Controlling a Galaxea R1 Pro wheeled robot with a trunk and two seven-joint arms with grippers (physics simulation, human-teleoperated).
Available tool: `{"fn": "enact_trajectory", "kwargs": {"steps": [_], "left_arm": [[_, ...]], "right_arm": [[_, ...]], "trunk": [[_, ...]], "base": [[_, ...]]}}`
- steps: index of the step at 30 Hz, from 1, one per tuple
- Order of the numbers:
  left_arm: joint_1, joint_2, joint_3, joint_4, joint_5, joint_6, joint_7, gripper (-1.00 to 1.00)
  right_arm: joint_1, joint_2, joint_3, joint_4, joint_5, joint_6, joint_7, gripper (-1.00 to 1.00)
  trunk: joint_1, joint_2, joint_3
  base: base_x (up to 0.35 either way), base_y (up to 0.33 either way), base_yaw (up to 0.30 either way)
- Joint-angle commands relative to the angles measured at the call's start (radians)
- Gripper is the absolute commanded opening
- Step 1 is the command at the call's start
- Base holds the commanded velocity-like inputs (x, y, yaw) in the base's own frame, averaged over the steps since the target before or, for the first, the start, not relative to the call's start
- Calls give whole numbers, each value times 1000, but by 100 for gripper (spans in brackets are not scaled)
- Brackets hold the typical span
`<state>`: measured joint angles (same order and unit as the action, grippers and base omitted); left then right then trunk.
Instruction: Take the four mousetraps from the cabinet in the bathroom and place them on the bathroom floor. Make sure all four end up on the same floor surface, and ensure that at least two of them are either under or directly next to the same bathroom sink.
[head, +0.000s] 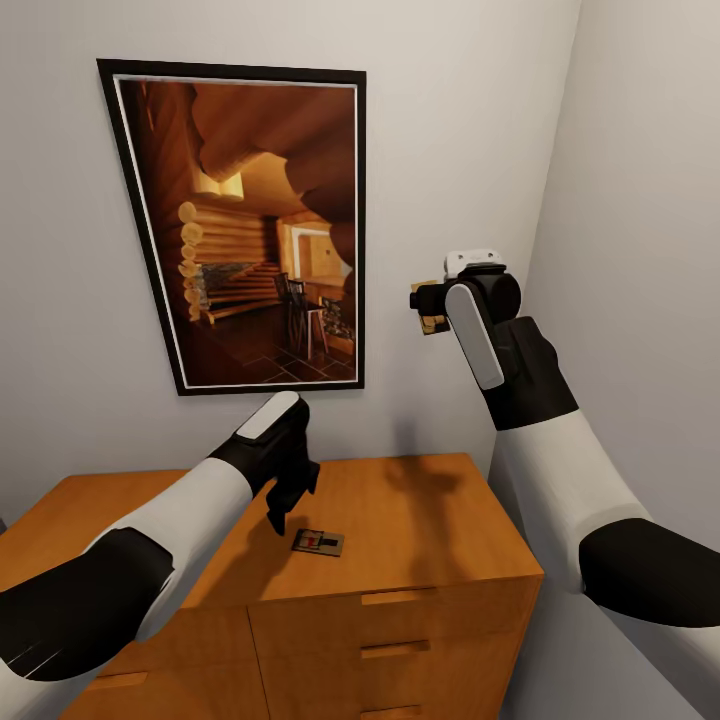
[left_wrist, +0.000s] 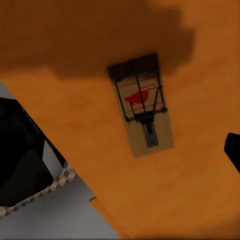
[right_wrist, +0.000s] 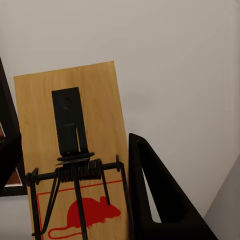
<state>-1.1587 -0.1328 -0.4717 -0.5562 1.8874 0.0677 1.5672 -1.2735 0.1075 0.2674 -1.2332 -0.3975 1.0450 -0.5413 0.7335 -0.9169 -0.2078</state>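
One mousetrap (head: 318, 542) lies flat on the orange-brown cabinet (head: 440, 520) top, near its front edge. My left gripper (head: 292, 505) hangs open just above the cabinet top, slightly left of that trap. In the left wrist view the mousetrap (left_wrist: 142, 105) lies on the cabinet top (left_wrist: 190, 190), with one dark fingertip (left_wrist: 232, 150) at the frame's edge. My right gripper (head: 428, 310) is raised near the wall, shut on a second mousetrap (right_wrist: 75, 165) between its dark fingers (right_wrist: 155, 195). A sliver of the cube-patterned bathroom floor (left_wrist: 65, 176) shows. The sink is out of view.
A dark-framed log-cabin picture (head: 260, 220) hangs on the wall above the cabinet. A side wall (head: 650, 250) stands close on the right, by my raised right arm. Drawer fronts with bar handles (head: 395, 650) face me below.
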Motion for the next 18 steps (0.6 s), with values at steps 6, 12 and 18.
{"fn": "enact_trajectory", "kwargs": {"steps": [6, 12, 18], "left_arm": [[-2, -1, -9, 4, 24, 10, 4, 100], [-1, -2, -9, 1, 27, 11, 4, 100], [-1, -3, -10, -3, 29, 9, 4, 100]], "right_arm": [[-1, 0, 1, 0, -12, 2, -13, -100], [-1, 0, 1, 0, -12, 2, -13, -100], [-1, 0, 1, 0, -12, 2, -12, -100]], "trunk": [[0, -1, -2], [0, -1, -2], [0, -1, -2]], "base": [[0, 0, 0], [0, 0, 0], [0, 0, 0]]}}
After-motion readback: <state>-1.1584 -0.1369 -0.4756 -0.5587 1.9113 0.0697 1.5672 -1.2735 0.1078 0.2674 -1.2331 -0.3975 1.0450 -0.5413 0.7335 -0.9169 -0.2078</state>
